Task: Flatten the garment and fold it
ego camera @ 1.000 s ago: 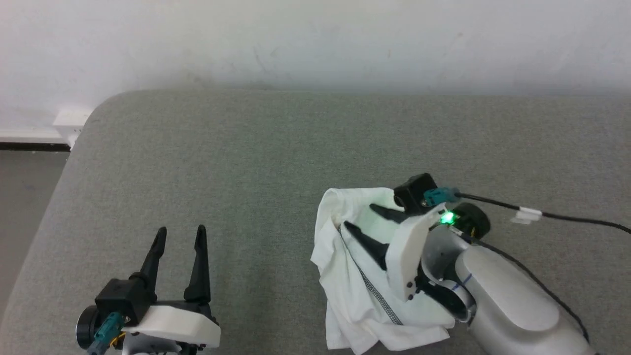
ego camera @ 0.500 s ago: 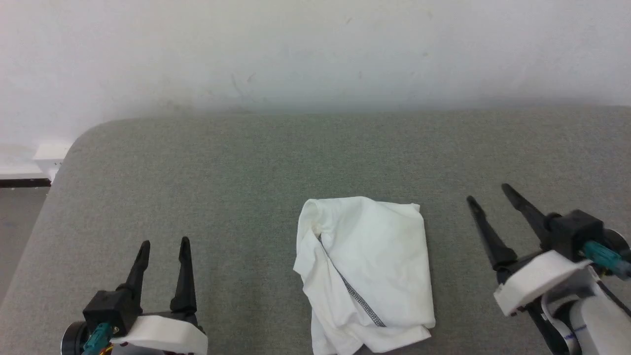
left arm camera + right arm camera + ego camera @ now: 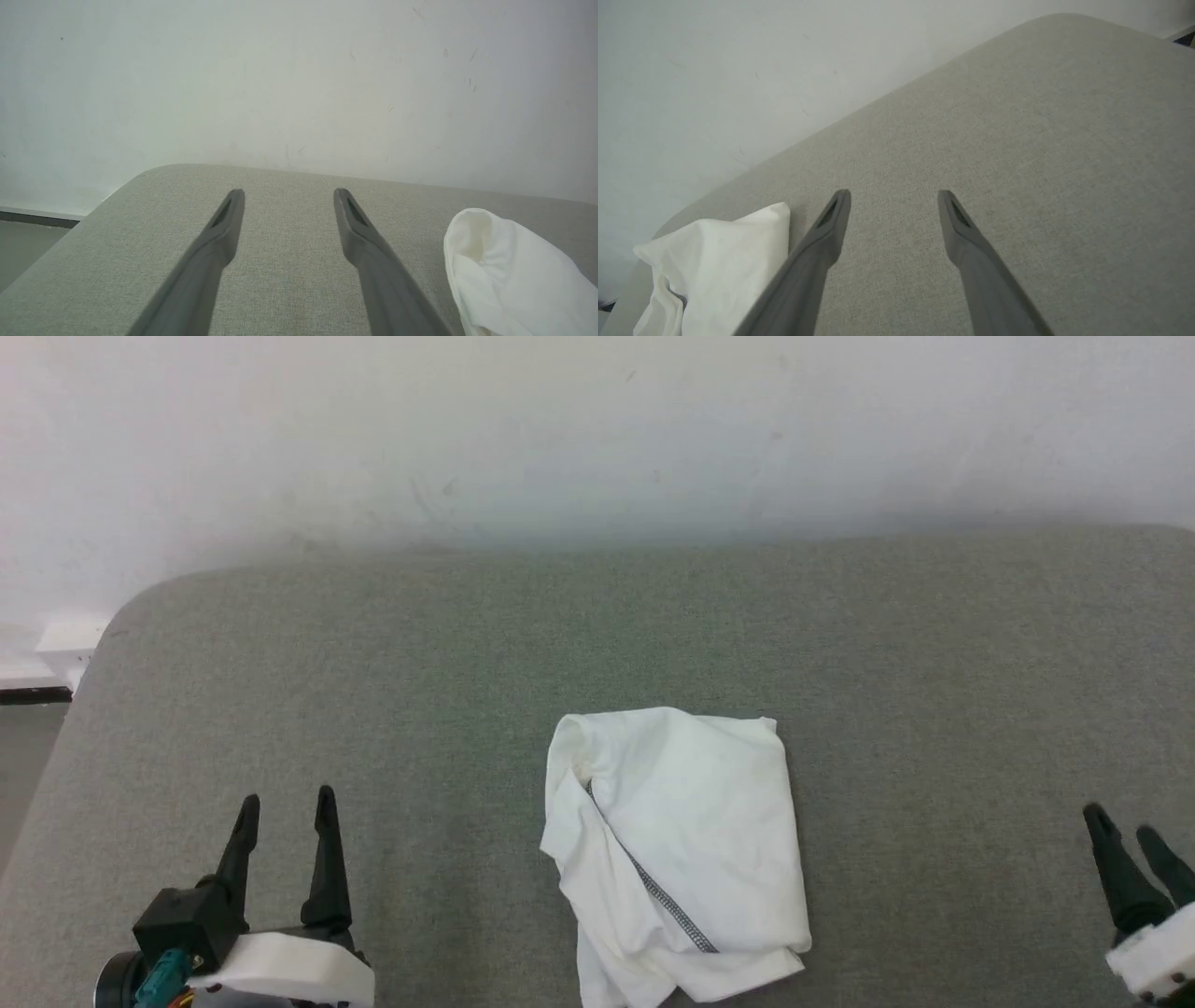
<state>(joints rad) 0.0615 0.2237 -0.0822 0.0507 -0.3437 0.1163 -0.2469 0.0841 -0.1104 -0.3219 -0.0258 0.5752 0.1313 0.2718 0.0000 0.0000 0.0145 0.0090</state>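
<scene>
The white garment (image 3: 681, 840) lies folded into a compact rectangle on the grey padded surface (image 3: 597, 644), with a line of dark zigzag stitching running diagonally across it. It also appears at the right edge of the left wrist view (image 3: 509, 275) and at the lower left of the right wrist view (image 3: 714, 261). My left gripper (image 3: 285, 800) rests open at the lower left, well apart from the cloth. My right gripper (image 3: 1120, 819) stands open at the lower right corner, also apart from it. Both hold nothing, as the left gripper (image 3: 287, 193) and right gripper (image 3: 894, 195) show in their wrist views.
A white wall (image 3: 597, 429) rises behind the padded surface. The surface's rounded left corner (image 3: 131, 607) drops to a floor with a dark baseboard strip (image 3: 33, 695). Bare grey fabric surrounds the garment on every side.
My right gripper has let go of the garment and drawn back from over it to the lower right corner. The head camera has shifted a little; the garment lies still.
</scene>
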